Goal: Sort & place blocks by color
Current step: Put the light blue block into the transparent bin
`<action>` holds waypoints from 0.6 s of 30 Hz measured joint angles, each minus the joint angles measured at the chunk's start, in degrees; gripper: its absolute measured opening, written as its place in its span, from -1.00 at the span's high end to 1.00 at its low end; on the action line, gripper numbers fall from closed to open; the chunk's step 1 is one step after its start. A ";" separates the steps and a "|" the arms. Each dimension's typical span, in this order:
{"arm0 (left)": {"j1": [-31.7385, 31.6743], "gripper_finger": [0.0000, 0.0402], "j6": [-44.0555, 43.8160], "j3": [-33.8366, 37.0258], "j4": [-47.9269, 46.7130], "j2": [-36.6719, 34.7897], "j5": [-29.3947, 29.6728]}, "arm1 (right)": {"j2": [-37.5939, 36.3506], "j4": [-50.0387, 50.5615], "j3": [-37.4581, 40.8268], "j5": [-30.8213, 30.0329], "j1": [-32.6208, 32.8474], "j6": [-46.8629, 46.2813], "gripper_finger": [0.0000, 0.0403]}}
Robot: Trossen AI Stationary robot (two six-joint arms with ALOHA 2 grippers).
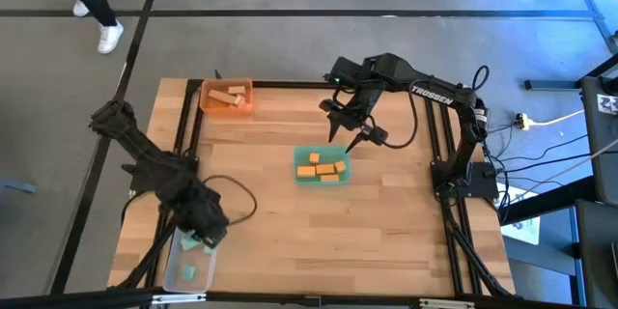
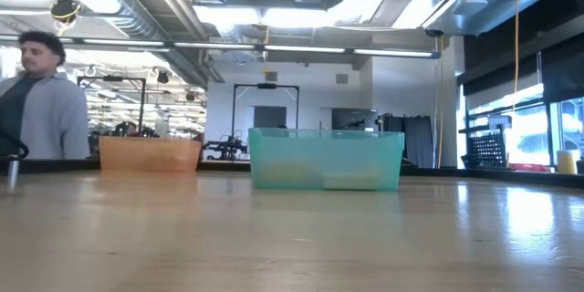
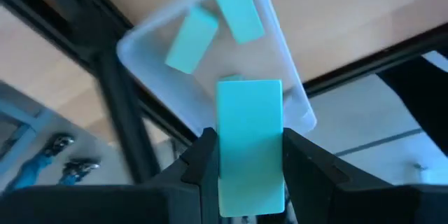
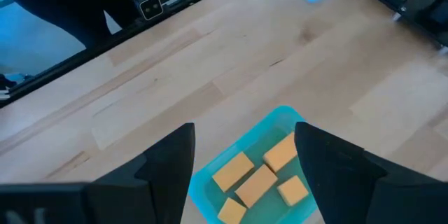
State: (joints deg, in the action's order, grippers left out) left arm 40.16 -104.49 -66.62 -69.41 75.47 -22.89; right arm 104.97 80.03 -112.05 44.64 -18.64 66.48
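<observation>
A mint-green block [image 3: 250,143] is held nearest the left wrist camera, clamped between the jaws of the left gripper [image 3: 250,175], which are closed partway onto its two long sides. Its long axis runs straight out from the jaws toward the clear tray [image 3: 294,94], which lies directly beyond and below it. Three more mint-green blocks [image 3: 192,40] are seen in that tray. In the high view the left gripper [image 1: 203,224] is placed over the clear tray [image 1: 172,275] at the near left corner of the surface [image 1: 386,232], so the coming release is judged to call only for a short drop; nothing stands in the way but the dark frame rail just beside the tray.

Farther from the clear tray, near the middle of the surface, the green tray [image 1: 301,159] holds several orange blocks [image 1: 324,169]. The right gripper [image 1: 352,133] hangs just above it with its jaws partly open and nothing between them. At the far edge, the orange tray [image 1: 246,108] holds pale wood blocks [image 1: 224,98]. Beyond the surface, a person [image 2: 35,100] is seen in the low view.
</observation>
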 joint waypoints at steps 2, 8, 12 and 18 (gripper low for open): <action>2.52 0.40 -4.25 2.51 5.43 0.55 0.78 | 0.00 0.00 0.00 -0.02 0.14 0.00 -0.22; 7.24 0.40 -11.89 8.36 15.63 2.84 6.45 | 0.00 0.02 0.00 -0.02 0.14 0.02 -0.22; 8.17 0.40 -12.45 11.60 18.32 3.56 7.40 | 0.00 0.02 0.00 -0.02 0.14 0.02 -0.22; 8.29 0.36 -12.53 14.88 18.64 4.03 6.95 | 0.00 0.02 0.00 -0.02 0.14 0.00 -0.22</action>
State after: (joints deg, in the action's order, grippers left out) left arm 48.45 -117.02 -51.73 -50.76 79.50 -15.94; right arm 104.97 80.05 -112.05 44.62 -18.50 66.48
